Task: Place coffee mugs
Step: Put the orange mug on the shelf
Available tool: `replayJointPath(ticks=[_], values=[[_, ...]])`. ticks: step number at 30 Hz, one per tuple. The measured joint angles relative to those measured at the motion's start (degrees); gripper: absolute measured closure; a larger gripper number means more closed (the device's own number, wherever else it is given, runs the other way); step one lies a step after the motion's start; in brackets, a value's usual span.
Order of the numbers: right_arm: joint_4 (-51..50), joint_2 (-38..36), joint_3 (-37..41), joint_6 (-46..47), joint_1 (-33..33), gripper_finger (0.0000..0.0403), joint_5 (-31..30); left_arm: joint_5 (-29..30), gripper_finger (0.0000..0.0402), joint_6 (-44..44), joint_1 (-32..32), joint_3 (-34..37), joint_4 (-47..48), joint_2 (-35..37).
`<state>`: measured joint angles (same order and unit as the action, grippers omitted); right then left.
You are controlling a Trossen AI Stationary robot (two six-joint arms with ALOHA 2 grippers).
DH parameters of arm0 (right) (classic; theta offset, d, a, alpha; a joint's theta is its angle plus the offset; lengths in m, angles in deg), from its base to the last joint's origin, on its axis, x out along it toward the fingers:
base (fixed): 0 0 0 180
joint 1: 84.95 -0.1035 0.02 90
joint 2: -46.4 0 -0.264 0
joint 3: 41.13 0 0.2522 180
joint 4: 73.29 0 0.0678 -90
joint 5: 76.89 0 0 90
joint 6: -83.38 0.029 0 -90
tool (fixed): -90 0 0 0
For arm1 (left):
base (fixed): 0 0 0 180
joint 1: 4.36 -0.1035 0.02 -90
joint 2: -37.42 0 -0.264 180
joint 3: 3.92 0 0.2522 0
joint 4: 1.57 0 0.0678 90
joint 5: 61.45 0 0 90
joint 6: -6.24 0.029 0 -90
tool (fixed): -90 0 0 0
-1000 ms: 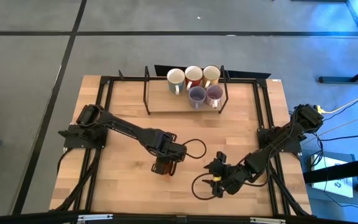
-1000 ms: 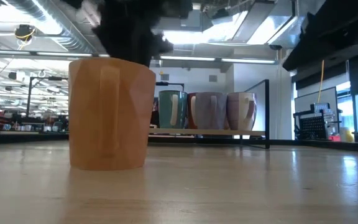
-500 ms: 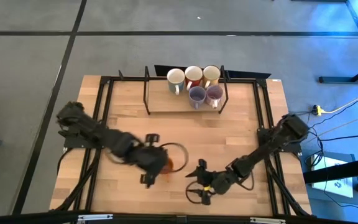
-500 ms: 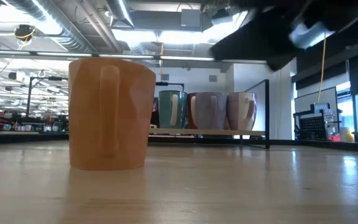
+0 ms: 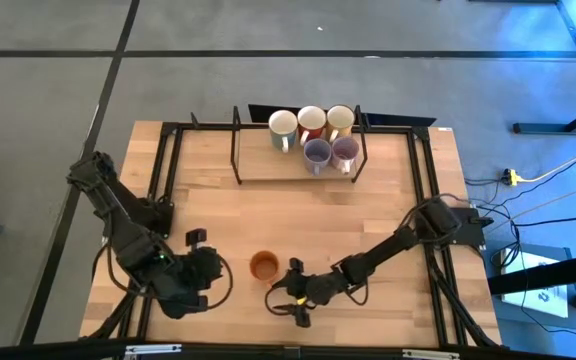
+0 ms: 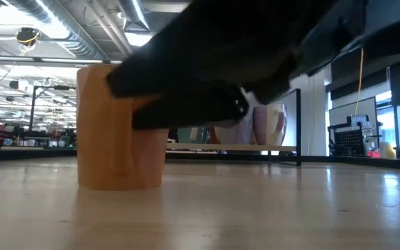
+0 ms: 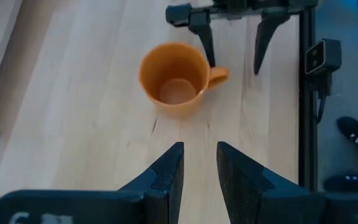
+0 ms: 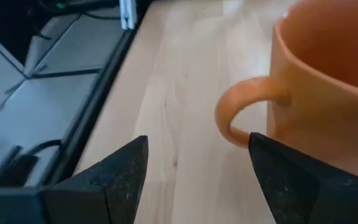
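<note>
- High view: orange mug (image 5: 264, 265) upright on worktop (image 5: 368, 200), front centre; five other mugs (image 5: 314, 135) grouped inside rear rack (image 5: 236, 150). Right gripper (image 5: 293, 297) just beside orange mug, spread open. Left gripper (image 5: 200, 262) near it, on other side.
- Low view: orange mug (image 6: 120, 128) standing, dark arm crossing in front.
- Left wrist view: left gripper (image 7: 199, 167) narrowly open, empty, facing mug (image 7: 174, 78).
- Right wrist view: right gripper (image 8: 197, 168) wide apart beneath handle (image 8: 244, 109).

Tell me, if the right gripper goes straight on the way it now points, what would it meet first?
Most likely the orange mug. The right gripper is open, and the mug's handle lies just ahead between its fingers, not touching them. The handle would probably be met first, though depth is unclear.
</note>
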<state>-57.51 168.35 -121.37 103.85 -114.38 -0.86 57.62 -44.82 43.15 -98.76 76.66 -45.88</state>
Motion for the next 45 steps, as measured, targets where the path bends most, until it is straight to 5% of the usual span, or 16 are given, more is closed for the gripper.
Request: replayJointPath(ticks=[12, 22, 27, 45], values=[[0.82, 5.38, -5.96, -0.42, 0.24, 0.0233, -7.64, 0.93, 0.0312, 1.95, 0.52, 0.02, -0.22, -0.10], [0.54, 4.82, -6.16, -6.08, 0.22, 0.0384, -8.91, 1.08, 0.0312, 3.67, 0.52, 0.02, 1.08, 0.06], [-1.27, 3.13, -5.95, -5.72, 0.99, 0.0378, -10.45, 0.83, 0.0312, 5.10, 0.59, 0.02, 1.49, 2.79], [-12.54, -8.75, -4.66, -17.60, 15.14, 0.0397, -0.04, 6.28, 0.0312, 7.80, 1.04, 0.00, 3.26, 14.65]])
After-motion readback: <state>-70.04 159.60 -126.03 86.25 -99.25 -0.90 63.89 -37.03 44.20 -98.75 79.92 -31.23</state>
